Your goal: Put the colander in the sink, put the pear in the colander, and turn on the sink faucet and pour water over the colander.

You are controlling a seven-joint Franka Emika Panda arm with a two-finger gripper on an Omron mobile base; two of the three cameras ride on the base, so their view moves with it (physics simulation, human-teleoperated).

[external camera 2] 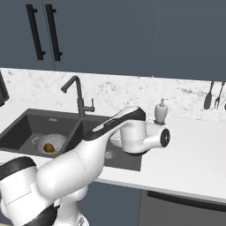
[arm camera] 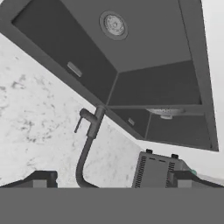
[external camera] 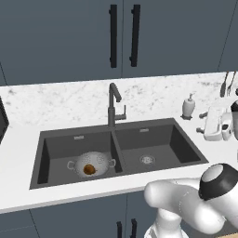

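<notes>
Behind the sink (external camera: 186,144), faucet (external camera: 113,106) spout rightward-forward.

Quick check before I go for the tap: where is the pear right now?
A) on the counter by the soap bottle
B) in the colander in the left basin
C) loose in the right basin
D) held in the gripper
B: the pear sits inside the colander, which rests in the left basin of the sink.

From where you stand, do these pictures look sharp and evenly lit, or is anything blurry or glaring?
Left base view: flat, even light, no glare; the colander and pear look soft and pixelly. Right base view: equally even and soft. Hand view: tilted, with the sink faucet sharp enough.
</notes>
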